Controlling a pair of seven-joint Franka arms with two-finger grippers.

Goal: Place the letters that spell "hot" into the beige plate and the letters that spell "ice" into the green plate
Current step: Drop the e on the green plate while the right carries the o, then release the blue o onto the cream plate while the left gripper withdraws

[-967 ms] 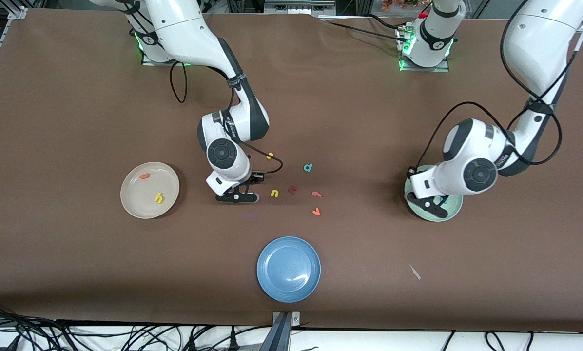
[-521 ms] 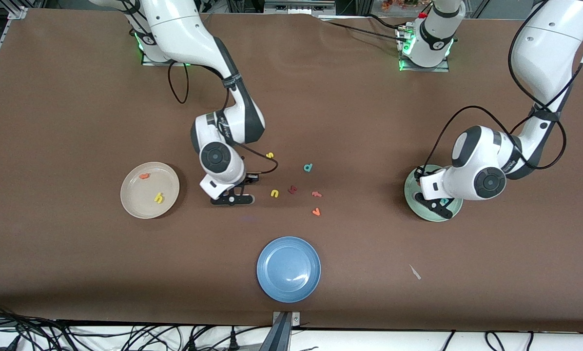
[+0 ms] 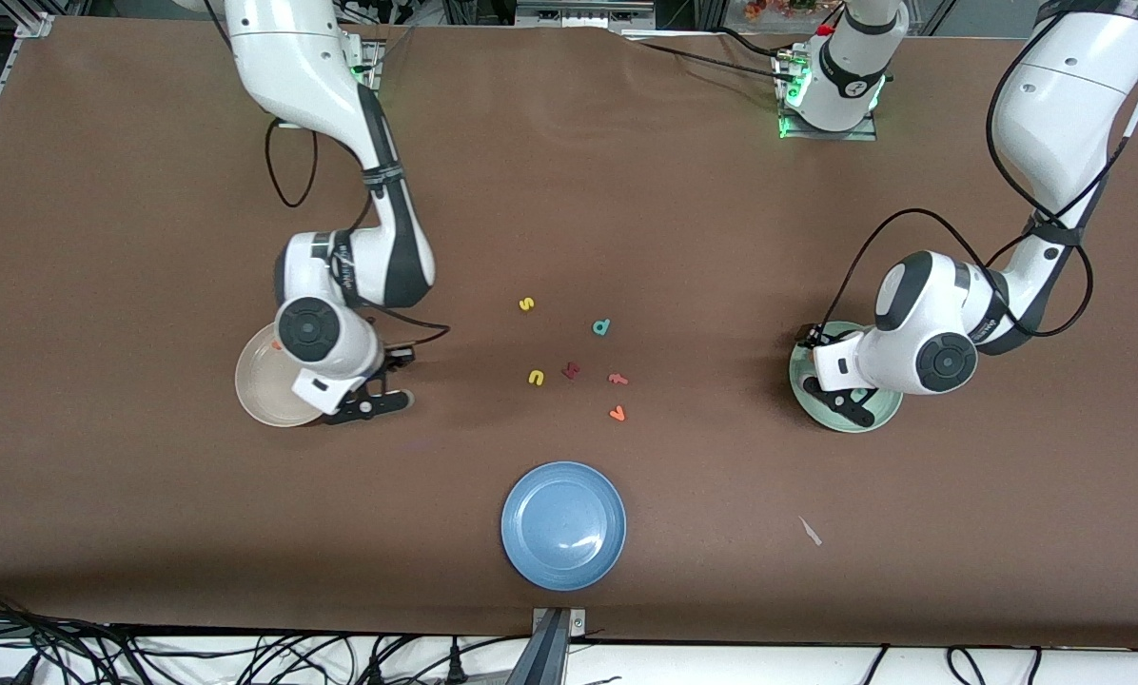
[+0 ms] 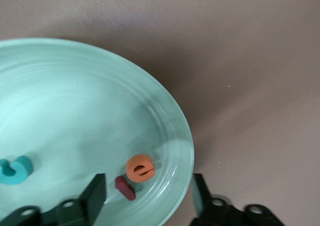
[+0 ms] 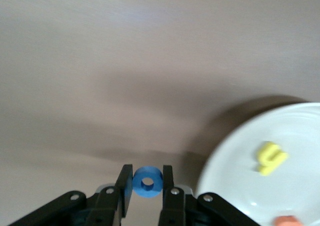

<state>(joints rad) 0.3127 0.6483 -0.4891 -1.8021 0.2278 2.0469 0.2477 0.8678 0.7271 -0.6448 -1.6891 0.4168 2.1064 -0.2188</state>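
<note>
Right gripper (image 5: 146, 198) clamps blue foam ring "o" (image 5: 147, 181) over table beside round beige plate (image 3: 257, 392); next: carry over plate, release. Left gripper (image 4: 145, 198) spread wide over pale green plate (image 4: 170, 116), "ice" letters delivered.

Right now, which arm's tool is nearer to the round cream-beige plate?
Right. The right tool hangs at the round cream-beige plate's edge; the left tool is over the mint-green plate.

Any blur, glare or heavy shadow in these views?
Front view: sharp, a white glare streak on the blue plate. Left wrist view: the green plate shows streaky sheen, and the teal c looks soft. Right wrist view: the beige plate is smeared, with a dark shadow beside it; the blue o is fairly crisp.
</note>
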